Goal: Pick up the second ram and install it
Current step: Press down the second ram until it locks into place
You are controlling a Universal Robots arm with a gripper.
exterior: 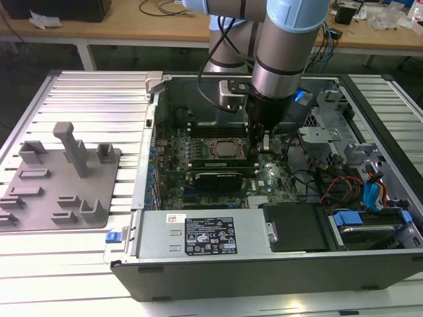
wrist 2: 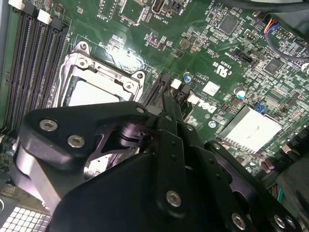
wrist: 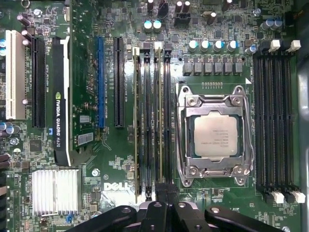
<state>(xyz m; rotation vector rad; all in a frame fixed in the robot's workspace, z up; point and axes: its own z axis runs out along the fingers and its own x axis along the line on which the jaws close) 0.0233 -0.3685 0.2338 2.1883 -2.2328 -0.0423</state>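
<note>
Black claw (exterior: 258, 140) points straight down over motherboard (exterior: 264, 178).

exterior view: raised, set back, angled down over the open computer case (exterior: 277, 264) and the arm (exterior: 281, 59). first wrist view: close, facing straight down on the motherboard (wrist: 120, 169). second wrist view: close, oblique, past the gripper (wrist 2: 166, 104); both wrist views share the cpu socket (wrist: 215, 135) (wrist 2: 94, 84).

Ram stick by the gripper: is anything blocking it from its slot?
Nothing visible does. In the first wrist view the second ram stands edge-on in the slots beside the CPU socket, with the gripper at one end.
</note>
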